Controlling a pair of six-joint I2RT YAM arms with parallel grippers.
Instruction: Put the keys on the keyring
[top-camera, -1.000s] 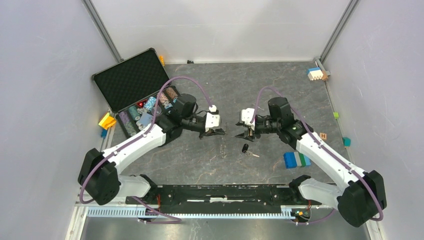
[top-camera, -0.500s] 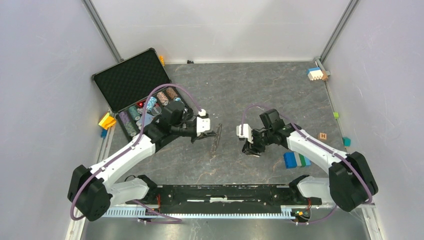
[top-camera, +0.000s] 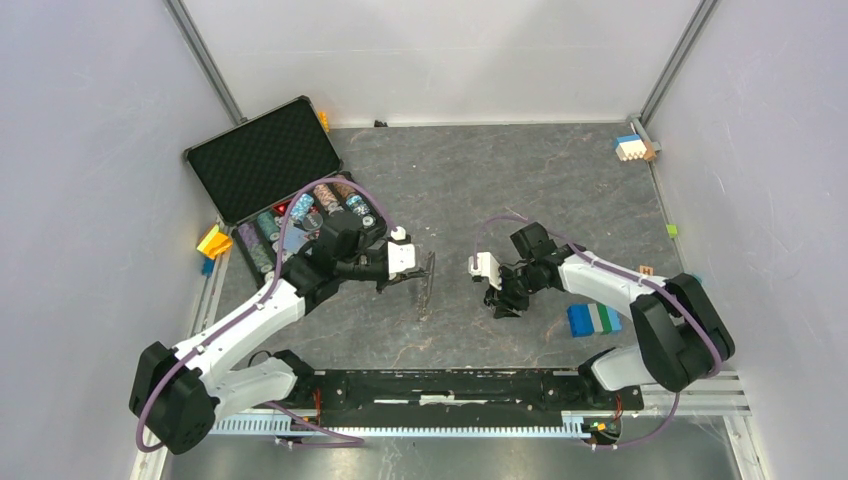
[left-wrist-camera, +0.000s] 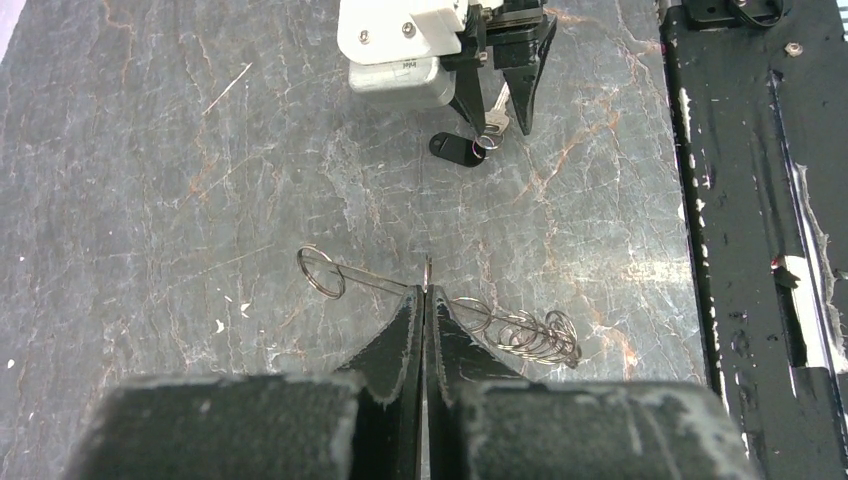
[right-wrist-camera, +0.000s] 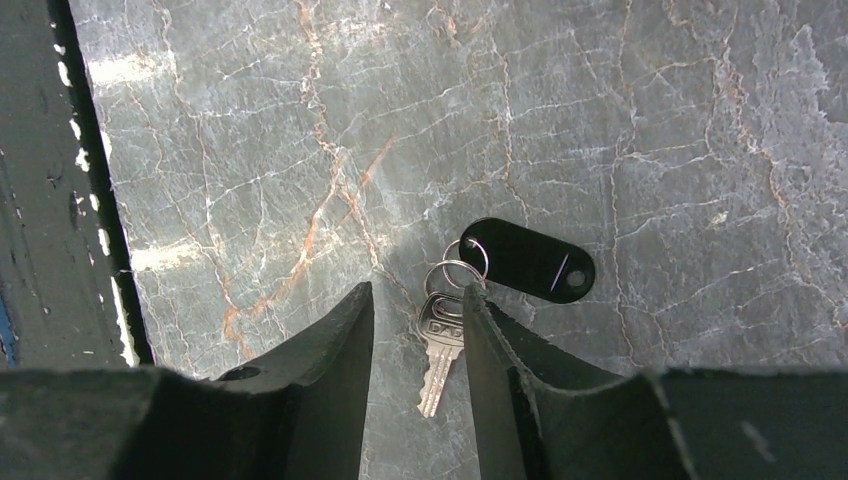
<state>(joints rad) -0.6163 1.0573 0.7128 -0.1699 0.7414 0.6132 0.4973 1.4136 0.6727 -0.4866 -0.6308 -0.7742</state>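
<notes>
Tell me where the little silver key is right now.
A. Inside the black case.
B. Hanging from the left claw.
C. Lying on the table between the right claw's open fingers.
C: the right wrist view shows the key flat on the table between the open fingers of the right gripper; the left gripper pinches only a wire keyring.

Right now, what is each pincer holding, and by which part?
Left pincer: shut on the wire keyring at its middle, between loop and coil. Right pincer: open astride the key, holding nothing.
</notes>
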